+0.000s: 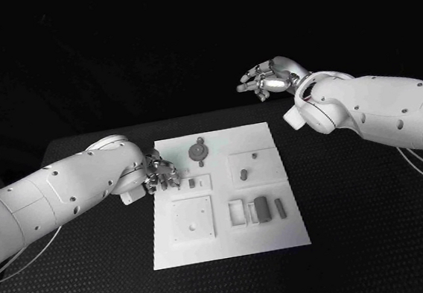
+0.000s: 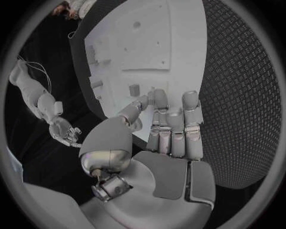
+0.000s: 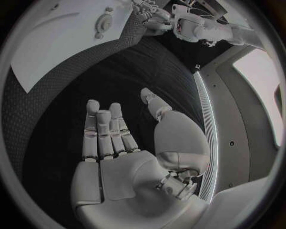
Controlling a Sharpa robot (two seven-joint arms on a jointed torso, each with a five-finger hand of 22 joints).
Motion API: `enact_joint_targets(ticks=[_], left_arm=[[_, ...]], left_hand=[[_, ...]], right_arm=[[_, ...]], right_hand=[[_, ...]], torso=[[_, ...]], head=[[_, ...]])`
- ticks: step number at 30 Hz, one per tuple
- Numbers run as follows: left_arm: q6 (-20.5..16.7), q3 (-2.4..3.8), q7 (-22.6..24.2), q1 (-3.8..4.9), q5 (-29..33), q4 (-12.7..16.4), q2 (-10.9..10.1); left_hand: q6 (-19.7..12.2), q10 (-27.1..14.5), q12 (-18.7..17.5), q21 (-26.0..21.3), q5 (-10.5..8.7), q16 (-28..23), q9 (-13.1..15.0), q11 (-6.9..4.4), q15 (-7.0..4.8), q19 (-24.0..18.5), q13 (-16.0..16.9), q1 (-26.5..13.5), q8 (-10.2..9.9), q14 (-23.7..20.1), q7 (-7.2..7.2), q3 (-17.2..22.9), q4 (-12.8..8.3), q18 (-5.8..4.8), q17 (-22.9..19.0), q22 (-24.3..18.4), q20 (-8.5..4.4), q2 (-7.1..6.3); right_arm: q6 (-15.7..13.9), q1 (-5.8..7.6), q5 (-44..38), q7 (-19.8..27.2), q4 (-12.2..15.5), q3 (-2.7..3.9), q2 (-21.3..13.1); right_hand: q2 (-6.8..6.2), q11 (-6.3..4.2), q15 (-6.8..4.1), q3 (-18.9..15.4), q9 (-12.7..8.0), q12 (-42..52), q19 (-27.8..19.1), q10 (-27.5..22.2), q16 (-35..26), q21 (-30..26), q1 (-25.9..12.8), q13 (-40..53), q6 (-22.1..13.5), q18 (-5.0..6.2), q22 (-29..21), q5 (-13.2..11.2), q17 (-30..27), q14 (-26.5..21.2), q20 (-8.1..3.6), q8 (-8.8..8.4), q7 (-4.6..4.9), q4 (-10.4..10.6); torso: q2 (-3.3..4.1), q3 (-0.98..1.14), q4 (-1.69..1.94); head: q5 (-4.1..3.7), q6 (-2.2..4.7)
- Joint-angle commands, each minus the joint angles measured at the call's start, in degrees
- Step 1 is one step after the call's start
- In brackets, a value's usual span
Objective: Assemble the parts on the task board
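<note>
Here, one white task board (image 1: 230, 243) lies in the middle of the black worktop (image 1: 379, 241), its long axis running away from the robot. On it the head view lets me count about seven small parts: a round part with a lug at either end (image 1: 198, 150) near the far edge, its long axis pointing roughly away from the robot; a short peg (image 1: 243, 174) on the right half; a small piece (image 1: 190, 183) by the left edge; and, in the near right quarter, two open white trays and two grey cylinders side by side (image 1: 260, 210), each with its long axis running away from the robot. A raised square plate (image 1: 193, 218) sits in the near left quarter. No writing can be read on the board or the parts. The left hand (image 1: 162, 175) rests at the board's left edge, just beside the small piece; its fingers (image 2: 173, 129) are curled over the board and most likely hold something. The right hand (image 1: 269, 77) hangs above the far edge of the worktop, well apart from the board, fingers (image 3: 104, 129) straight, loosely apart and empty.
</note>
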Motion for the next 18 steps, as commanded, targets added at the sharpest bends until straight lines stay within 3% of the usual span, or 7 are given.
enact_joint_targets(ticks=[1, 18], left_arm=[[1.33, 0.02, -0.23, -0.04, -1.65, -0.11, 0.23], [2.07, 0.02, -0.19, -0.55, -2.68, -0.33, 0.68]], left_hand=[[3.91, 2.22, 0.38, 0.23, 0.23, 0.23, 1.69, -1.95, -1.12, 0.21, 0.07, 0.05, 4.15, 0.64, -0.08, 0.84, -0.29, -0.01, 0.08, 1.35, -2.05, 0.62], [3.92, 2.25, 0.48, 0.42, 0.52, 0.32, 1.77, -1.99, -1.18, 0.29, 0.19, 0.04, 4.22, 0.75, -0.11, 0.93, -0.29, 0.00, 0.07, 1.35, -2.12, 0.67]], right_arm=[[0.67, -0.01, -0.02, 0.39, 0.10, 0.03, -0.03], [0.68, -0.02, -0.02, 0.39, 0.09, 0.03, -0.04]], right_hand=[[0.19, 0.14, -0.19, 0.07, -0.06, 0.29, -0.15, -0.34, 0.23, -0.19, -0.44, -0.10, -0.16, 0.83, 0.35, -0.15, -0.06, -0.12, 0.38, 0.28, 1.76, 0.15], [0.20, 0.14, -0.19, 0.09, -0.10, 0.34, -0.14, -0.36, 0.26, -0.20, -0.42, -0.17, -0.18, 0.83, 0.37, -0.15, -0.10, -0.13, 0.37, 0.30, 1.76, 0.14]], torso=[[0.01, 0.01, 0.01], [0.00, 0.03, 0.01]], head=[[-0.01, -0.13], [-0.14, -0.39]])
